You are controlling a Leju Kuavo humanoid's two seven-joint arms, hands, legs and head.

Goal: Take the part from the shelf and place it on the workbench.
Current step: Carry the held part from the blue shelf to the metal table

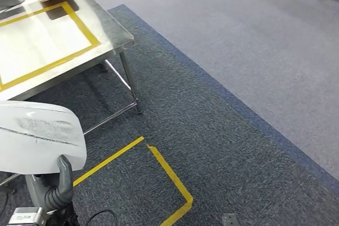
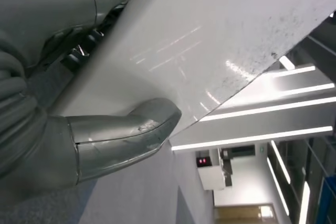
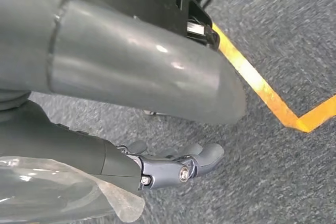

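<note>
Wide grey carpet (image 1: 224, 130) lies open right of the workbench (image 1: 56, 41), whose yellow-taped rectangle (image 1: 80, 25) is bare. The white part (image 1: 38, 136) (flat, scuffed) sits low-left, short of the bench edge, gripped by the left hand (image 1: 60, 183), thumb against its face. The right hand (image 3: 170, 166) hangs over carpet, fingers apart, holding nothing.

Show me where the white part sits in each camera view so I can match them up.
Head view: white part at lower left, left hand gripping its edge from below.
Left wrist view: part spans the frame's middle, thumb pressed on it.
Right wrist view: not in it.
Shared landmark: the left hand's grey thumb.
</note>
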